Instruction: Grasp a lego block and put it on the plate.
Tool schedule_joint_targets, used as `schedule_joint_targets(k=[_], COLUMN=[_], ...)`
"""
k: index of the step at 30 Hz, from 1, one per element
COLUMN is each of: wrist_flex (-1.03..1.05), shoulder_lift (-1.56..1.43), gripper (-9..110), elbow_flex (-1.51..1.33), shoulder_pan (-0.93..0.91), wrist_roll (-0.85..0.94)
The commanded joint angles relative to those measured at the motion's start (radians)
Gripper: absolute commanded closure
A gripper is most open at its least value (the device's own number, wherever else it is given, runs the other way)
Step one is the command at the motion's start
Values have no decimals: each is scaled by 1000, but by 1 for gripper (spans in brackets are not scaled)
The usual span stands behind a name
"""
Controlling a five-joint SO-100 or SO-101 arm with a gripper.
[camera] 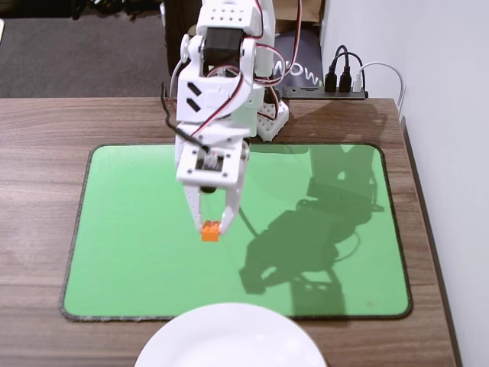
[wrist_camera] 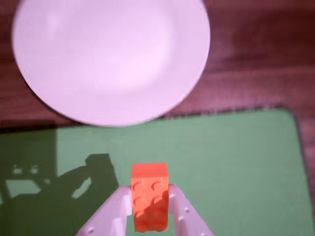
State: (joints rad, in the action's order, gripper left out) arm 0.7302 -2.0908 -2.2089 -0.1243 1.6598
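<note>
The orange lego block sits between the two white fingers of my gripper, which is shut on it over the middle of the green mat. In the wrist view the lego block shows its studs, pinched at both sides by my gripper. Its shadow falls apart from it to the left, so it seems slightly off the mat. The white plate lies at the near table edge, partly cut off by the frame. In the wrist view the plate fills the top, ahead of the block, with nothing on it.
The arm's base stands at the back of the mat. A black power strip with plugs lies at the back right against a white wall. The wooden table surrounds the mat on all sides.
</note>
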Motion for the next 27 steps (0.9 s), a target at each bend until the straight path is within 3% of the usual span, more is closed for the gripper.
schedule_joint_targets(k=[1,11,27], wrist_flex=[-58,-239,-213], shoulder_lift=[-41,32,491], gripper=[98,98,98], elbow_flex=[17,150,578], shoulder_pan=[9,14,66], wrist_roll=[26,29,-63])
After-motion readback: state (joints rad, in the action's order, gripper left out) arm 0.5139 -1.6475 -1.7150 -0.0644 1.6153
